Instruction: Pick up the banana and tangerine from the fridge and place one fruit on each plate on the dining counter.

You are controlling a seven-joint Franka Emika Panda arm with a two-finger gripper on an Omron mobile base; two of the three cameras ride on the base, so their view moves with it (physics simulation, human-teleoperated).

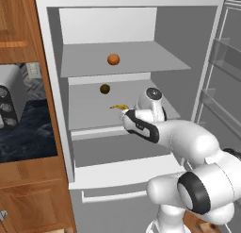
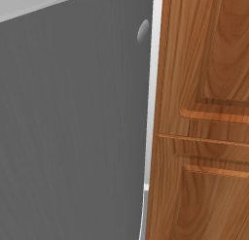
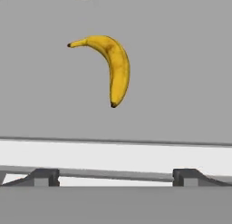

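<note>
The banana [image 3: 111, 66] lies flat on the middle fridge shelf [image 1: 89, 115], straight ahead of the hand [image 3: 115, 177] and apart from it, its long axis running roughly along the reach line with the stem curling sideways. The hand is fully open and holds nothing. In the left base view the arm covers only the near end of the banana, and the dark round fruit [image 1: 105, 89] behind it is cut off in the hand view.

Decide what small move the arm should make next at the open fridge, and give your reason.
Probably ease the pincer forward and down over the banana. Its fingers stand wide open and hold nothing, and the banana lies untouched ahead of them on the fridge shelf.
</note>
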